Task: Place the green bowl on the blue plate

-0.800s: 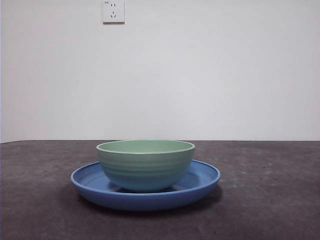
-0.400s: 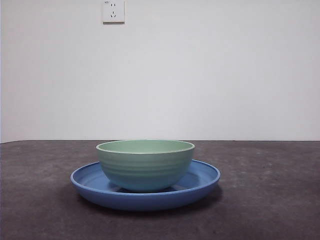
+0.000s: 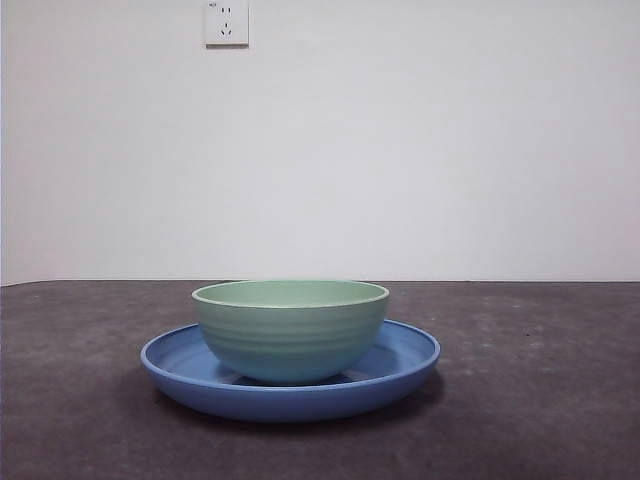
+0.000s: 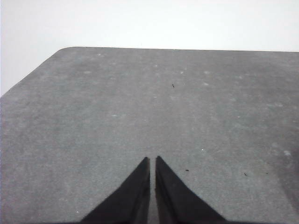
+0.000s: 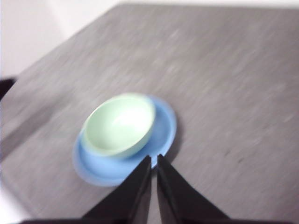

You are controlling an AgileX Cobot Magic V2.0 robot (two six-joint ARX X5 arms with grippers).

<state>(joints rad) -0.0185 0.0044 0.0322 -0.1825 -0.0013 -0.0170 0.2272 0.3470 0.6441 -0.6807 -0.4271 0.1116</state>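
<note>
Front view shows the pale mint-green ridged round bowl (image 3: 290,330) resting inside the wide glossy blue round plate (image 3: 410,362), lower centre of frame, on the dark grey surface (image 3: 540,400). Both the right end effector (image 5: 153,161) and the left end effector (image 4: 153,161) are pressed together, empty. Little risk remains; a low sweep by the right arm could nudge the bowl off centre

One green bowl (image 3: 290,330), one blue plate (image 3: 400,365), one wall socket (image 3: 227,22), and two grippers, left gripper (image 4: 153,161) and right gripper (image 5: 154,159).
</note>
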